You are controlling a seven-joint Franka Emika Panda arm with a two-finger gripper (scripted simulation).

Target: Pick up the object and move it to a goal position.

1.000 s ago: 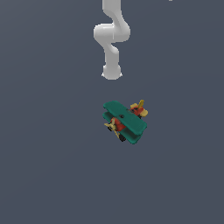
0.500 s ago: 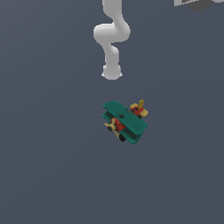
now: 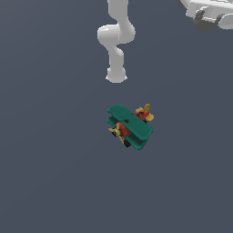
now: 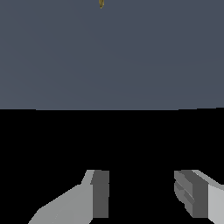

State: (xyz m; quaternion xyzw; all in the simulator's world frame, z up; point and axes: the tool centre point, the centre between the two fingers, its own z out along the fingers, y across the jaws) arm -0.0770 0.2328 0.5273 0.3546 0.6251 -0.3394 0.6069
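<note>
Toy biplane (image 3: 130,126) on grey bench (image 3: 50,173); tool (image 4: 142,194) apart, holding nothing.

Biplane: teal-green wings, red body, yellow propeller and tail, black wheels; rests on the bench near the middle of the exterior view, close to the white arm (image 3: 116,38). Tool: wrist view shows two grey fingers (image 4: 99,193) spread wide with an empty gap between. A small yellow sliver shows at that view's edge.

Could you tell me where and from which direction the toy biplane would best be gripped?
Probably from above, closing across the narrow red body behind the teal wings. The toy biplane sits on the floor, and its wide wings look too broad for the open gripper.
</note>
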